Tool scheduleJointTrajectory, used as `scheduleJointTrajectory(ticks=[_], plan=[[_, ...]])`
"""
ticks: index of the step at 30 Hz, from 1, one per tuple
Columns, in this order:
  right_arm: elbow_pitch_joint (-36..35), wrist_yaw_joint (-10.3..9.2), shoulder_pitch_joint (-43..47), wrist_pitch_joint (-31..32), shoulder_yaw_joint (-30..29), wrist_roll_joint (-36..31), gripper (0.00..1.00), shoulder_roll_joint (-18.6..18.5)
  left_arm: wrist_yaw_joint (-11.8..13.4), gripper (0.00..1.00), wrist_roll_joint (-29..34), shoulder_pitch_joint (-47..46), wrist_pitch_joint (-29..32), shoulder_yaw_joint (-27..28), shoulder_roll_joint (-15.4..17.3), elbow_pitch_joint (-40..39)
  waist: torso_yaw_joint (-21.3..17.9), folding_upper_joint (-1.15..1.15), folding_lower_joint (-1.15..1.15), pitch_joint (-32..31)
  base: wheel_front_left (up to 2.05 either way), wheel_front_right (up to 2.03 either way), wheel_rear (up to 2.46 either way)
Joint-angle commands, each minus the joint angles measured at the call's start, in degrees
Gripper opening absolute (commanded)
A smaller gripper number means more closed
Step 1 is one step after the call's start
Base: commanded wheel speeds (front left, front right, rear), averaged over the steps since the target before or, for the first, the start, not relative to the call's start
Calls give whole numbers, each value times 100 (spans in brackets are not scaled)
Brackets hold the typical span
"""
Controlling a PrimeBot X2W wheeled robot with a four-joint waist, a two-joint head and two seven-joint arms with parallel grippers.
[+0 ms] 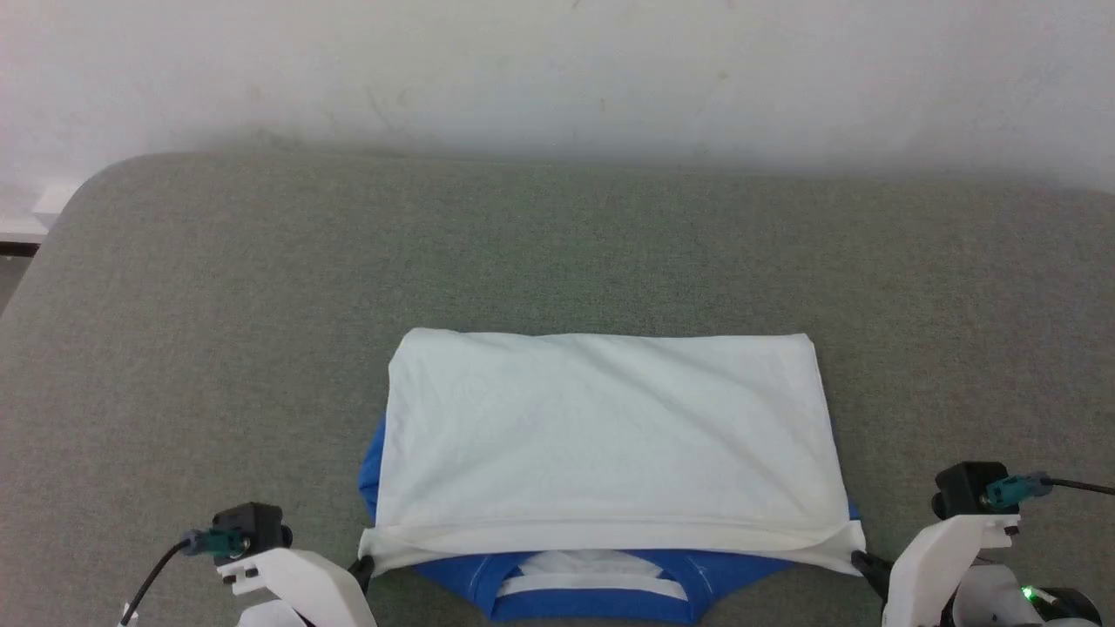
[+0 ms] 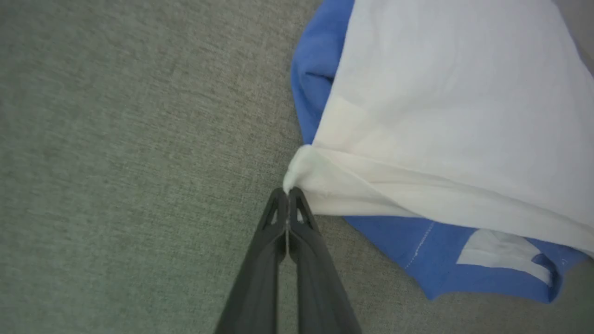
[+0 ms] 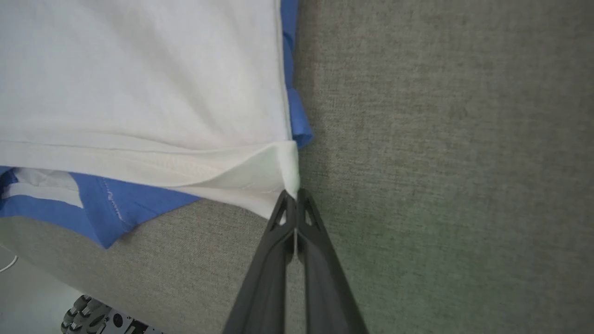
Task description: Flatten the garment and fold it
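Head view: the garment (image 1: pixel 610 435) lies on the grey desk (image 1: pixel 218 348), near the edge closest to me, already doubled over. The white body covers most of it, with blue showing at the left side and at the neckband (image 1: pixel 592 605) below. My left hand (image 1: pixel 366 566) meets the near left corner of the white layer and my right hand (image 1: pixel 862 562) meets the near right corner.

Left wrist view: my left hand (image 2: pixel 288 195) is closed, with its tips pinching the bunched white corner of the garment (image 2: pixel 441 93). A blue sleeve (image 2: pixel 315 69) pokes out beside it.

Right wrist view: my right hand (image 3: pixel 294 197) is likewise closed on the opposite white corner, and the hem runs taut away from it.

Assessment: the step in hand appears to be the lengthwise fold, hem brought towards the collar (the edge stops short of the neckband). The next move calls for laying both corners down evenly, letting go without dragging the cloth, then withdrawing for a crosswise fold.
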Motion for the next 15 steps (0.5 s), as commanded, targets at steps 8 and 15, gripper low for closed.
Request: scheduleJointTrajectory(ticks=[8, 15], plan=[[-395, -5, 191, 160, -236, 1, 100, 12, 250, 100, -79, 86, 336, 67, 254, -129, 34, -1, 0, -35, 0, 0, 0], [-1123, -5, -26, 363, -955, 394, 100, 165, 605, 100, 25, 82, 156, 541, 650, -667, 28, -1, 0, -50, 0, 0, 0]])
